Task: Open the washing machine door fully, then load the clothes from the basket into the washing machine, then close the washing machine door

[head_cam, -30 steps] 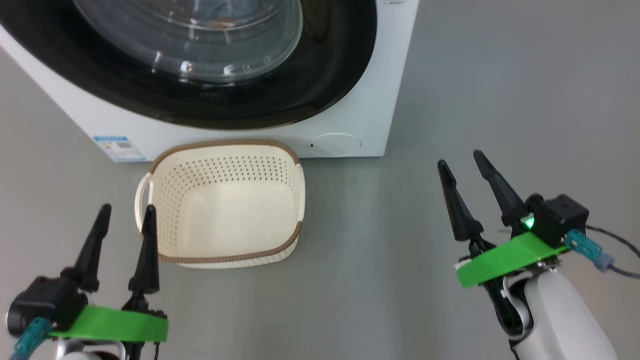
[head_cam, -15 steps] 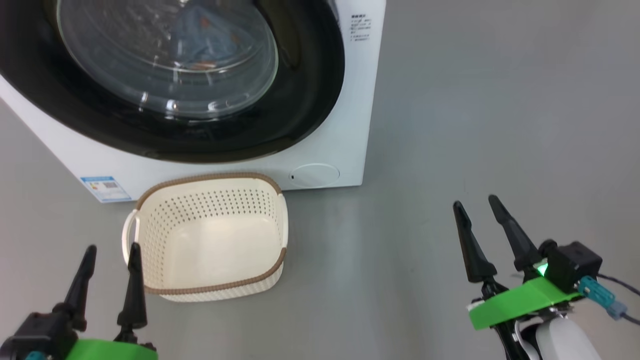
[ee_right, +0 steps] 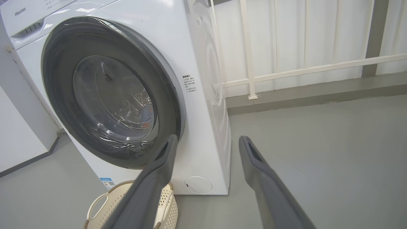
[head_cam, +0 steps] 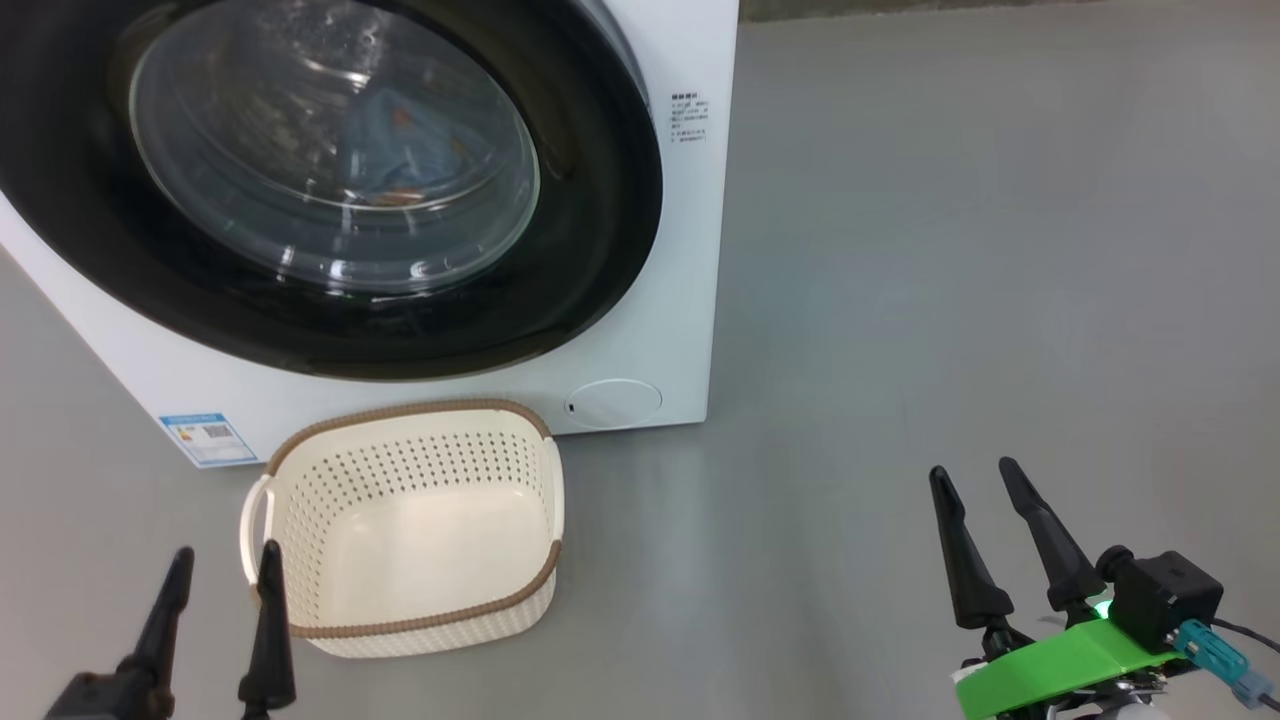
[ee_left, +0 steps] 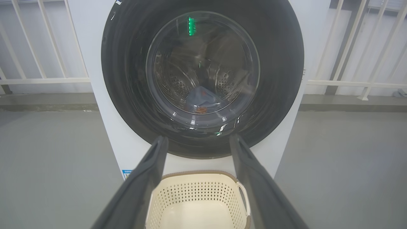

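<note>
1. The door (head_cam: 330, 190) has a wide, glossy black rim that looks like plastic. It surrounds a smooth, clear glass bowl with bright highlights.
2. The washer (head_cam: 690, 260) has a smooth white shell with a light gloss.
3. The drum (ee_left: 175, 84) is perforated metal with a dull shine.
4. The clothes (head_cam: 392, 145) are soft, matt cloth.
5. The basket (head_cam: 420, 470) is cream plastic, perforated and satin-smooth, with a brown rim of woven-look texture.
6. The floor (head_cam: 950, 300) is grey and smooth, with a soft sheen.
7. The right gripper (head_cam: 970, 472) has matt black fingers (head_cam: 962, 565) on a matt green plastic plate (head_cam: 1050, 668).
</note>
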{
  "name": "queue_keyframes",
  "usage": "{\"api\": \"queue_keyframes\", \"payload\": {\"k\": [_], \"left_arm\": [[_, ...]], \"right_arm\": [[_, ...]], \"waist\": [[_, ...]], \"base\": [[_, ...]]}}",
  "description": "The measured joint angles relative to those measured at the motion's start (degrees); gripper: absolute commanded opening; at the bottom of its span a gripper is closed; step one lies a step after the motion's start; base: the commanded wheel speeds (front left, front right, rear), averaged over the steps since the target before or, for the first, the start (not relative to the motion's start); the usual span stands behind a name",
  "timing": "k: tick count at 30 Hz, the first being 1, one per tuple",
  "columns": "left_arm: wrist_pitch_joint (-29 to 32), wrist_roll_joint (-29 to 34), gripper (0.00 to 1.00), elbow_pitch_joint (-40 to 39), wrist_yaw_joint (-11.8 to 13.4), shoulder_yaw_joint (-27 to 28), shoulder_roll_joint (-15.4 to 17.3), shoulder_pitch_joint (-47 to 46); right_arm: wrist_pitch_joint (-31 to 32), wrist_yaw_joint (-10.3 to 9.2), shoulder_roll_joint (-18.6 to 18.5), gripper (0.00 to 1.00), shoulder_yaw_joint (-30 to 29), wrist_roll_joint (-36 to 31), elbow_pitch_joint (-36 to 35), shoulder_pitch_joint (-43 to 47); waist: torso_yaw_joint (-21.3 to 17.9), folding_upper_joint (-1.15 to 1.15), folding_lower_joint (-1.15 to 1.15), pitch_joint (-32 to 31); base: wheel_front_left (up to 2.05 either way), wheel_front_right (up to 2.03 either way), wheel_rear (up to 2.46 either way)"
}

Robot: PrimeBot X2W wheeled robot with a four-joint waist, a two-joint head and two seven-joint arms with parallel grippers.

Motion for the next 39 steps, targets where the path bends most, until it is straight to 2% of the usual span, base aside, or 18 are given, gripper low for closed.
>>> {"api": "queue_keyframes", "payload": {"k": [11, 39], "left_arm": [[0.0, 1.44, 1.0, 0.04, 0.01, 0.3, -0.59, 2.08], [0.0, 1.6, 1.0, 0.13, 0.0, 0.6, -0.82, 2.09]], "right_arm": [[0.0, 0.0, 0.34, 1.0, -1.69, 0.25, -0.1, 2.13], [0.0, 0.0, 0.56, 1.0, -2.16, 0.11, 0.01, 2.11]], "waist": [[0.53, 0.0, 0.0, -1.93], [1.39, 0.0, 0.0, -1.73]], "base": [[0.0, 0.0, 0.0], [0.0, 0.0, 0.0]]}}
